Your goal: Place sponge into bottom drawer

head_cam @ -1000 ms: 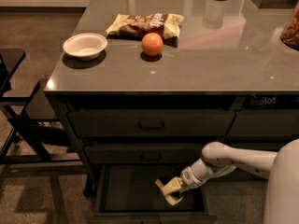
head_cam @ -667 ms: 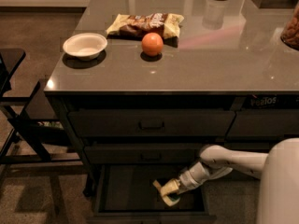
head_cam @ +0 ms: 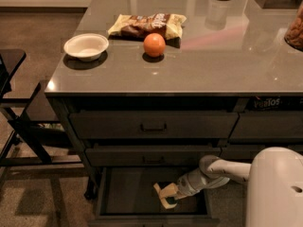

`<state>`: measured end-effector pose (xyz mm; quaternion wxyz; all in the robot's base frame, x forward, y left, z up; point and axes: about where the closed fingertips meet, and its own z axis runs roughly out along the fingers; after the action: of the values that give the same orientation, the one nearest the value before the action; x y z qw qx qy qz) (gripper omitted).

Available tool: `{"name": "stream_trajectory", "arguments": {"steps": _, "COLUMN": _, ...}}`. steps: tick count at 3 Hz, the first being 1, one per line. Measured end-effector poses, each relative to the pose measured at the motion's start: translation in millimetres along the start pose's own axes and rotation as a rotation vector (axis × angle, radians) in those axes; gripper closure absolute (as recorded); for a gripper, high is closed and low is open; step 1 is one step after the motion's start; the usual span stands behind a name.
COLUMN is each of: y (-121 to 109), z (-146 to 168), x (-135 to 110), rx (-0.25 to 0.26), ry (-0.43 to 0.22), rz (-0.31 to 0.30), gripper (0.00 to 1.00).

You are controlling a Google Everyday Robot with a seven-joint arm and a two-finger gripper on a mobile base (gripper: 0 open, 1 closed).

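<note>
To do this well, the hand [head_cam: 165, 196] should go down until the sponge [head_cam: 169, 200] almost touches the floor of the bottom drawer [head_cam: 128, 193], then let go gently and lift out without bumping the drawer above [head_cam: 151, 156]. The hand is inside the bottom drawer, toward its right side. It looks closed narrow around the sponge, just over the drawer floor.

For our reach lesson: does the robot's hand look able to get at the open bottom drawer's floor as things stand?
Probably yes: the bottom drawer is pulled out and the hand is inside it, with nothing between.
</note>
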<state>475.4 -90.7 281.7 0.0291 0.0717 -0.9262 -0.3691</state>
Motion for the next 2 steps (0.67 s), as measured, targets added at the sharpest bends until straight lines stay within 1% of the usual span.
{"name": "stream_trajectory", "arguments": {"steps": 1, "y": 0, "z": 0, "x": 0, "rx": 0.0, "ry": 0.0, "rz": 0.0, "gripper": 1.0}}
{"name": "stream_trajectory", "arguments": {"steps": 2, "y": -5, "z": 21, "x": -1, "rx": -0.045, "ry": -0.008, "rz": 0.032, "gripper": 1.0}}
